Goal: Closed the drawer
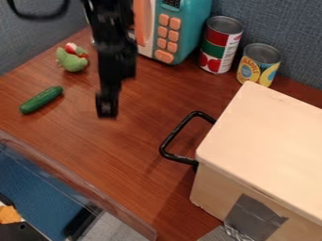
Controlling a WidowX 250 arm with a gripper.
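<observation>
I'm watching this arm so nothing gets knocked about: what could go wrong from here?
The black gripper hangs to the left of the black metal handle; a low sweep towards it could snag the loop and drag the cream-topped box.

The small yellow-and-blue labelled can stands by the box's far corner, so a shove that way might bump it.

The smooth green toy cucumber may roll if brushed.

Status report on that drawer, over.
Gripper over table, apart from handle. Drawer looks shut, front face hidden. Cucumber lies away from handle.
</observation>
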